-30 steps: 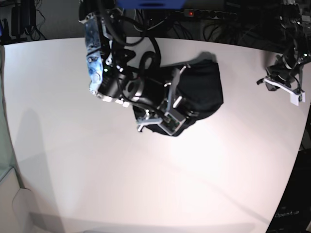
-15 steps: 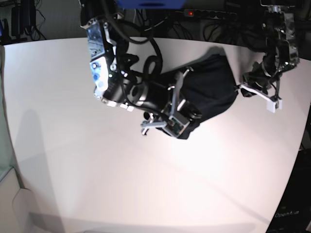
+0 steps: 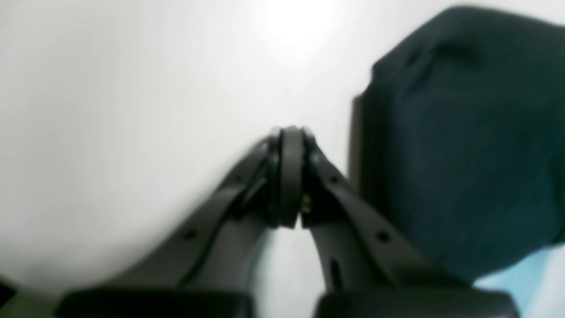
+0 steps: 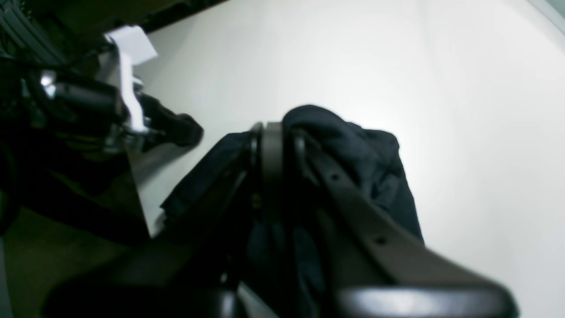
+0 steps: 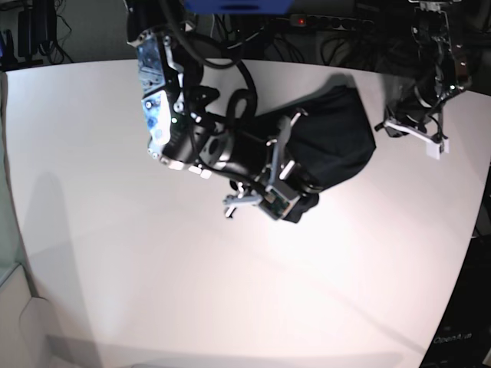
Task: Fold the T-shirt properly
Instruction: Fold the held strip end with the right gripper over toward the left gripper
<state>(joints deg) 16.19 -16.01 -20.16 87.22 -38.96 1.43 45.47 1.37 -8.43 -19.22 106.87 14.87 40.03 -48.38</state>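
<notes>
Risk: T-shirt, bunched dark heap toward worktop far edge, may smear into worse wad if right tool drags one clamped layer. Right tool pinched on T-shirt fabric, arm held high over heap. Left tool fully closed, empty, beside heap's right side.

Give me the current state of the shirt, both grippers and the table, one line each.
Black soft knit T-shirt: bunched in a compact heap on the table.
Right gripper: shut on the T-shirt.
Left gripper: shut, empty, beside the T-shirt.
White table: bearing the T-shirt.
</notes>
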